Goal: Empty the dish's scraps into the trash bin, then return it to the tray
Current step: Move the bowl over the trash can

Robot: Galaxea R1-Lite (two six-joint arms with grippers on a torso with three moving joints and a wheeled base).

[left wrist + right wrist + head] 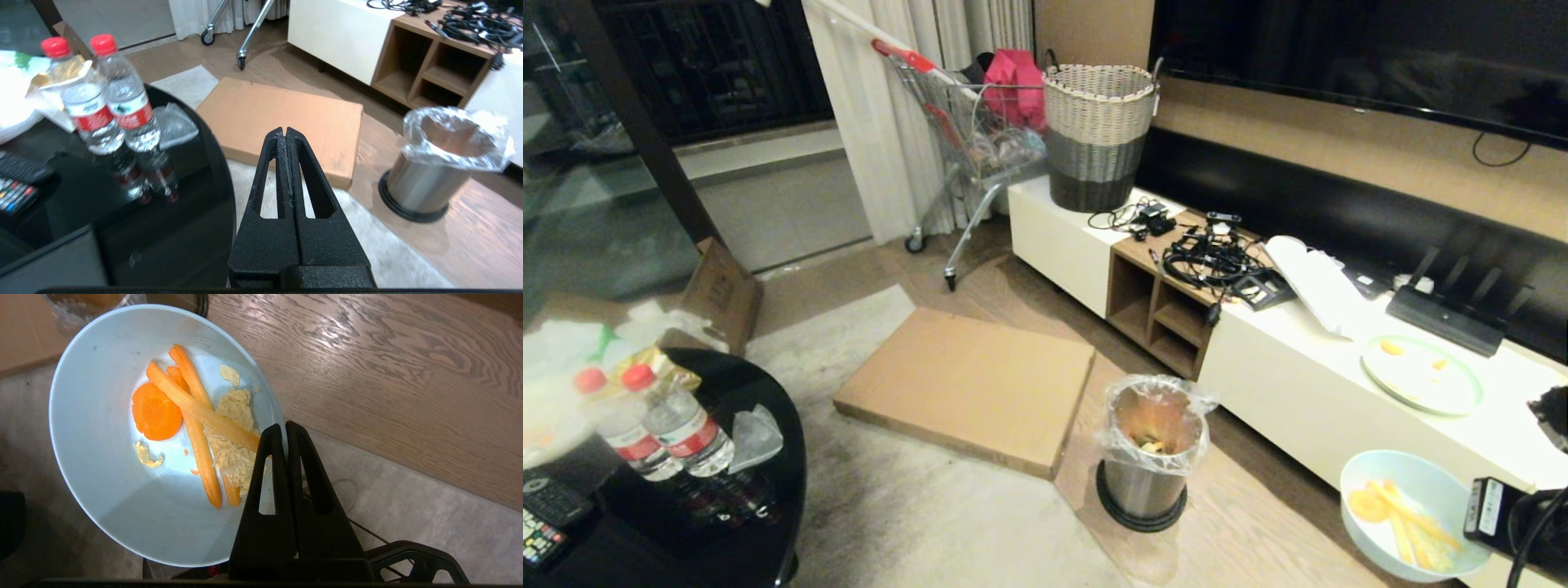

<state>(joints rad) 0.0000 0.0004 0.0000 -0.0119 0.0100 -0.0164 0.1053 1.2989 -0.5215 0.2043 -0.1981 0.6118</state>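
Low at the head view's right edge: pale blue round deep dish (1413,510) with orange slice and yellow strip scraps (1401,514), held above wooden floor, beside shiny steel lined trash bin (1152,449). Left wrist view: left gripper (286,132) pressed together, empty. Right wrist view: right gripper (284,428) pinching the dish rim.

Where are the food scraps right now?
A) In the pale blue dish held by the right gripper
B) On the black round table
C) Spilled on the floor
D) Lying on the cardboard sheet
A: the scraps lie inside the dish, whose rim the right gripper pinches.
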